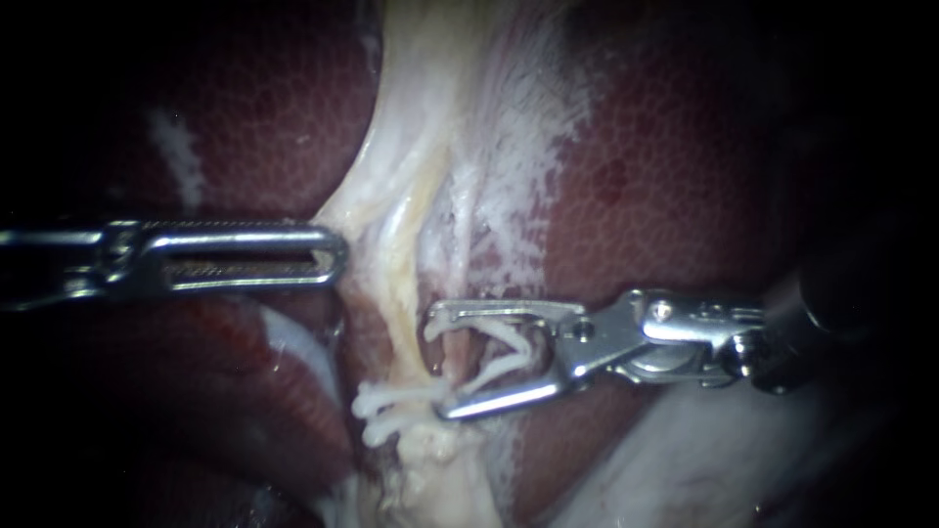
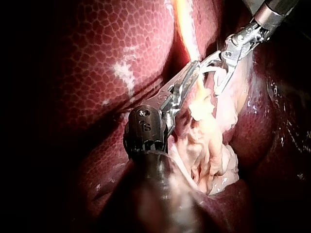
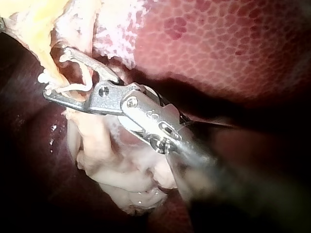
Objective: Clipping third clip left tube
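Cradling a fresh clip between spread jaws, right instrument faces a likely soft, slippery tube; bite squarely above the lower-centre set clips.

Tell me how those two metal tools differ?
The left instrument enters level from the left and shows no clip; the right instrument enters from the right, its end effector spread wide, holding a white clip. The left instrument ends at the edge of the pale tissue; the right instrument straddles a strand of it. Both are slim, shiny metal.
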Controlling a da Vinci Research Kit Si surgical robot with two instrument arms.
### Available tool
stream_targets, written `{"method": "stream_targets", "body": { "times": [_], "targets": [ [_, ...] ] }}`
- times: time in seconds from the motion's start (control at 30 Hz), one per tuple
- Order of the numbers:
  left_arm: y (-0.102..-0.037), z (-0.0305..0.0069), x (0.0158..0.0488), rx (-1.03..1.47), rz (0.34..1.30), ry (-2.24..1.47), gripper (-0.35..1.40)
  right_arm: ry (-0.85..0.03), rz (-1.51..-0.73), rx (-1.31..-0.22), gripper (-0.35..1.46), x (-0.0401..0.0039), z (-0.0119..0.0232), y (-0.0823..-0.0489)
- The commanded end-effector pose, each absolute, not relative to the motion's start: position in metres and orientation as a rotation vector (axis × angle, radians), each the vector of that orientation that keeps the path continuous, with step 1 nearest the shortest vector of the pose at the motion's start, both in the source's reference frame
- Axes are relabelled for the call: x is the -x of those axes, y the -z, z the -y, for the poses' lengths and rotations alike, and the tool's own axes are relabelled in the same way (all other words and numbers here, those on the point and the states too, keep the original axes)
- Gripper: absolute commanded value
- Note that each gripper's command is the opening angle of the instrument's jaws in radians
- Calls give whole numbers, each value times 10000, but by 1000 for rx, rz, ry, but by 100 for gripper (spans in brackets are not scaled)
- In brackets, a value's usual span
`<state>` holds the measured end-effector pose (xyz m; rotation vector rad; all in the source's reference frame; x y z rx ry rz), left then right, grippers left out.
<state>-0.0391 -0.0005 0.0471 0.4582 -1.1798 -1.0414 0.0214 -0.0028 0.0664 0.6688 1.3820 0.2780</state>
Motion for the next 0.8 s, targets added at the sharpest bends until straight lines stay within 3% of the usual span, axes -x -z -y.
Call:
{"method": "stream_targets", "body": {
  "times": [0.03,0.8],
  "targets": [
    [-471,5,391,-458,1180,1041,-35,-278,-1382,-669,60,-216,28,-665],
    [-473,5,390,-458,1180,1040,-35,-228,-1394,-814,58,-250,47,-632]
  ]
}}
